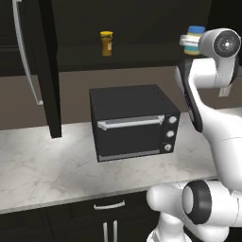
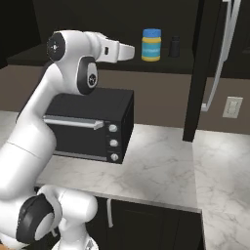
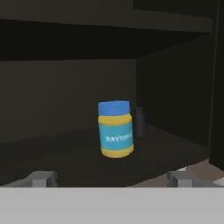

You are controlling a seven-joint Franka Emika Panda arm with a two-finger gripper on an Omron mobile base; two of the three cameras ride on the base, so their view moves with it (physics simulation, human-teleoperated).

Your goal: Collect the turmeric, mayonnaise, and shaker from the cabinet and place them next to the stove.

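Claw (image 3: 112, 178) wide open, nothing held, aimed into cabinet (image 3: 175, 87). Mayonnaise (image 3: 115, 129) upright on shelf, dead ahead, apart from tips. Shaker (image 3: 139, 121) just behind, to its right. Straight reach forward looks enough.

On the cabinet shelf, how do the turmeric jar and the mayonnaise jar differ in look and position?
The turmeric is a slim orange jar with a yellow lid; the mayonnaise is wider, with a blue lid and a blue-and-yellow label. The turmeric stands alone on the shelf, while the mayonnaise has the dark shaker close beside it. The open gripper faces the mayonnaise, not the turmeric. Both jars stand upright in the cabinet.
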